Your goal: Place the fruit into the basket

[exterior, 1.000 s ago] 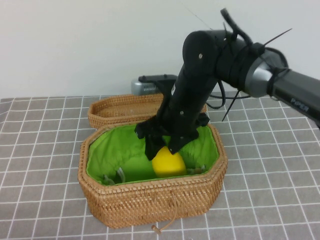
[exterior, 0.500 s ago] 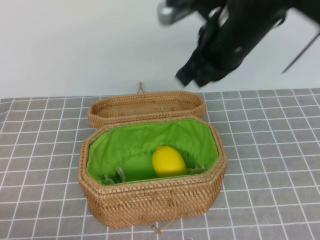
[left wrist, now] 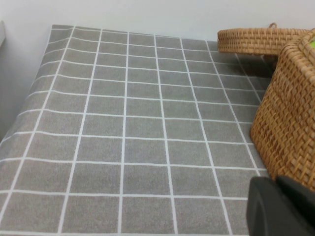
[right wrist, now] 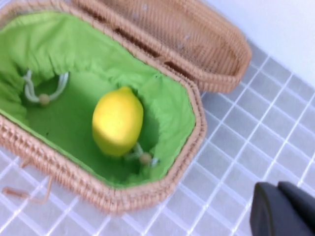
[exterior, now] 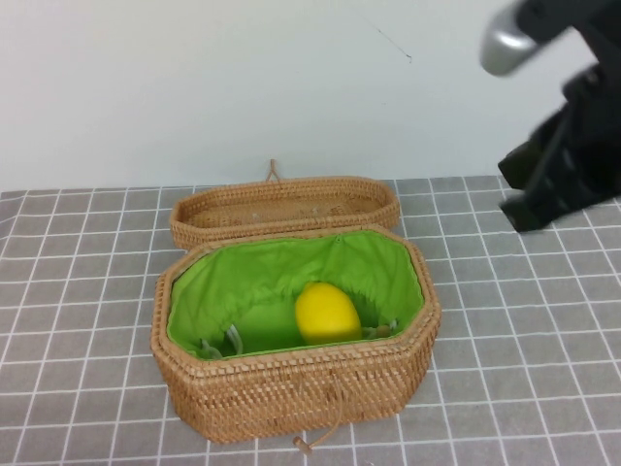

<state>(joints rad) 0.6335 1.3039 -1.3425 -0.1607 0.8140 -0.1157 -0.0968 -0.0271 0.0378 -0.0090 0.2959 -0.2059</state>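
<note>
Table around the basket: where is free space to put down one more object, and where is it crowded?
Bare table lies on the robot's left of the basket, and also on its right, below the raised right gripper. It is crowded between the basket and the lid behind it. Inside, the lemon leaves some green lining free. The left gripper sits low beside the basket's left wall.

Basket (exterior: pixel 291 388) and lid (exterior: pixel 284 206) on table (exterior: pixel 87 291)

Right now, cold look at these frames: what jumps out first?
The yellow lemon lying loose on the green lining inside the wicker basket at table centre. Behind the basket sits its shallow lid. The right gripper hangs high at the right, apart from both; the left gripper shows beside the basket's outer wall.
</note>
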